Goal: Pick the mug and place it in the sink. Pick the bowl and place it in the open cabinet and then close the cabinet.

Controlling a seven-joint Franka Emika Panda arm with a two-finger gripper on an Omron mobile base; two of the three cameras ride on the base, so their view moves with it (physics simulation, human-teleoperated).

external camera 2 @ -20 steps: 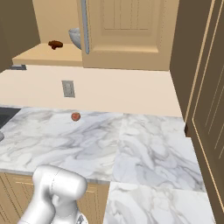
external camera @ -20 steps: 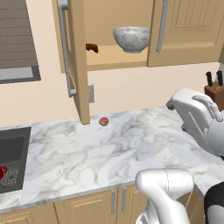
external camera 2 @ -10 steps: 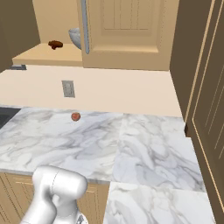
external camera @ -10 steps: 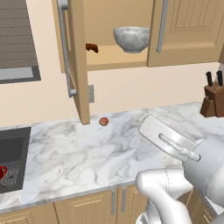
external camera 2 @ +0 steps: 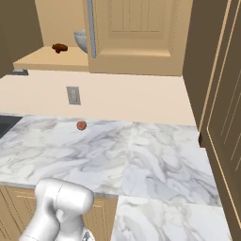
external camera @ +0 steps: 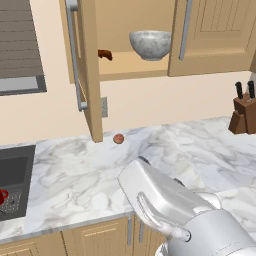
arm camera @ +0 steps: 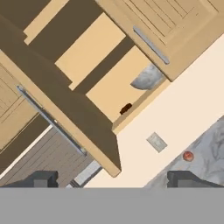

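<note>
Marble bench (external camera: 75, 175) spreads below the cabinet (external camera: 210, 35), my landmark. I see its left door (external camera: 87, 70) swung open, the bowl (external camera: 150, 44) on its shelf. Sink (external camera: 15, 172) lies far down-left, holding the mug (external camera: 2, 196). My claw (arm camera: 112, 179) is spread open, empty.

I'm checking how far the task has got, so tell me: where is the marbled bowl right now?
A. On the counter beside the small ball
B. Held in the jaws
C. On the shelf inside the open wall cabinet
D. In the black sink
C: the bowl sits on the wooden shelf of the cabinet, whose door stands open, while the jaws hold nothing in the hand view.
</note>
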